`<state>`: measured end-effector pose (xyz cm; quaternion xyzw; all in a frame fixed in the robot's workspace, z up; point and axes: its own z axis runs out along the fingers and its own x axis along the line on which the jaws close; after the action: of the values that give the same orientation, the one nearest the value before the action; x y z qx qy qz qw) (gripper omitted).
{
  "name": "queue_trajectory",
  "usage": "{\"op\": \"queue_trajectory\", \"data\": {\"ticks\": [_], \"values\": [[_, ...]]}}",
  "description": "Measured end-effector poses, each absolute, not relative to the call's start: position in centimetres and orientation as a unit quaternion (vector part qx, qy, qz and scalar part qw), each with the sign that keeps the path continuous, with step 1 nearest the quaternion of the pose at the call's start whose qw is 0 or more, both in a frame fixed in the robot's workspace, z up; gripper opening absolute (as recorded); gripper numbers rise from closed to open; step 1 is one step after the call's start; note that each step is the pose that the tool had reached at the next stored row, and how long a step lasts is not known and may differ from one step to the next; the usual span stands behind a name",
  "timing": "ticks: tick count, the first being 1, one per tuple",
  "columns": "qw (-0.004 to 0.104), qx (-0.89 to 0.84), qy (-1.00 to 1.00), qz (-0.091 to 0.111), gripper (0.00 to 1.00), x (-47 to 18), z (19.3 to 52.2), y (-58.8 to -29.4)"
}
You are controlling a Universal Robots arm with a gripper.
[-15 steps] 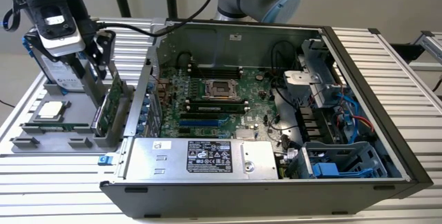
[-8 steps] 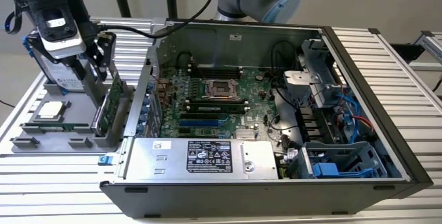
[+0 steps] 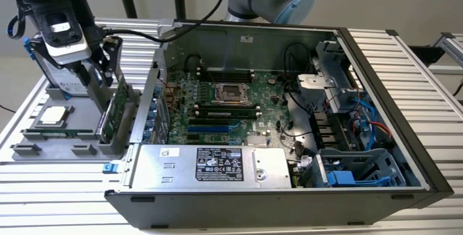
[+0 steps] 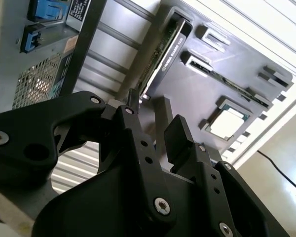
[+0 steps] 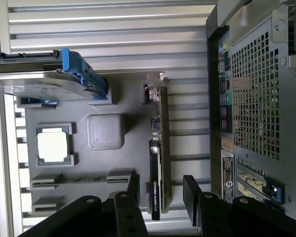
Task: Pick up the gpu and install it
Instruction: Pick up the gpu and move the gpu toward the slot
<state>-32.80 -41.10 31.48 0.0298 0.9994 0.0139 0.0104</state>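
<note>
The gpu (image 3: pixel 114 110) stands on edge in a slot of the grey parts tray (image 3: pixel 43 151), at the exterior view's left beside the open computer case (image 3: pixel 289 202). Seen edge-on in the first wrist view, the gpu (image 5: pixel 158 148) is a thin green card with a black cooler and a silver end bracket (image 5: pixel 155 81). My gripper (image 3: pixel 101 75) hangs just above it, open. Its black fingers (image 5: pixel 191 192) stand one on each side of the card's near end with gaps between; gripper (image 5: pixel 163 191). In the second wrist view the gpu (image 4: pixel 163 49) lies beyond the open gripper (image 4: pixel 155 136).
The tray also holds a silver processor (image 5: pixel 53 145) and a hard drive with blue rails (image 5: pixel 64 74). The case's perforated wall (image 5: pixel 256 89) rises close beside the gpu. Inside the case lie the motherboard (image 3: pixel 217 105), a power supply (image 3: pixel 210 164) and cables (image 3: pixel 361 115).
</note>
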Motion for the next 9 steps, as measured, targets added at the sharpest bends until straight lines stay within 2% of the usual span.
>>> {"op": "queue_trajectory", "data": {"ticks": [9], "values": [[0.01, 0.031, 0.999, 0.014, 1.0, -32.8, 30.76, -41.1]]}}
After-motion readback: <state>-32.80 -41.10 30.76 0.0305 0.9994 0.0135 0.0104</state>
